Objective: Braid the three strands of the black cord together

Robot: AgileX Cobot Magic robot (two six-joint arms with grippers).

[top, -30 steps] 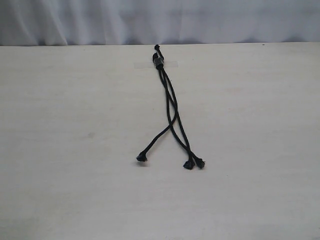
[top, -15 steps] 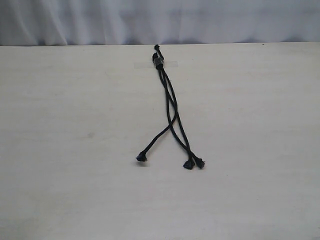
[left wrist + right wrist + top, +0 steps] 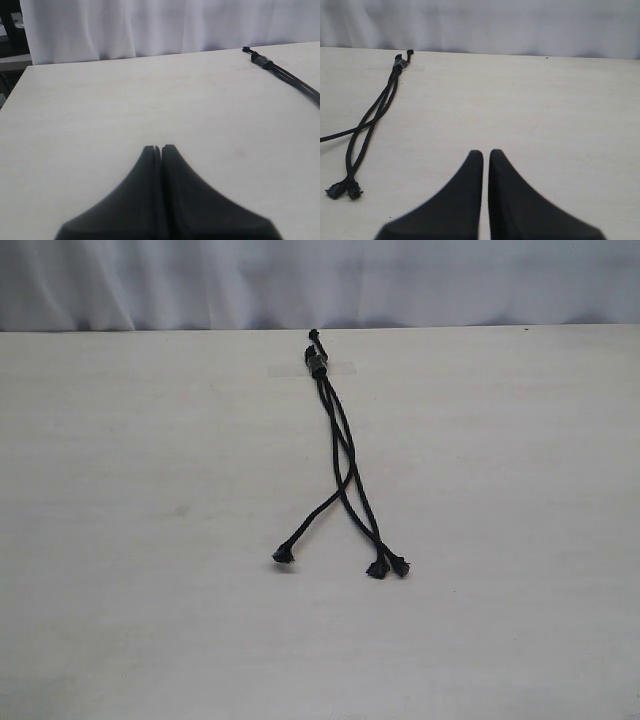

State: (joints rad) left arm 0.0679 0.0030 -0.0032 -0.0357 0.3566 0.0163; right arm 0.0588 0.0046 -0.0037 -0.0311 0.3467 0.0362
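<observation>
Left gripper: jaws pressed together and pinching nothing. It hangs over bare table, well apart from the cord. Only the cord's far part shows at the edge of the left wrist view.

Cord: it lies about mid-table, running from the far edge toward the near side. Its bound end sits under a strip of clear tape close to the white curtain. In my judgement the tape anchors that end so the strands can be pulled and crossed without the whole cord sliding.

Strands, left to right: 1 strand splits off partway down and ends alone at the left tip, apart from the rest. The other 2 run close together and end at 2 tips lying just beside each other. Higher up the 3 cross loosely, and I cannot tell which lies on top at each crossing. No tight braid is formed, so I judge the task barely begun.

Right gripper: jaws all but together, with a thin slit between them, and pinching nothing. It is over bare table, and the paired tips are the nearest ends to it.

Obstructions: nothing else lies on the table near the cord, and neither arm shows in the exterior view. The likely difficulty is the paired tips, which lie so close that 1 may be hard to pick up alone.
</observation>
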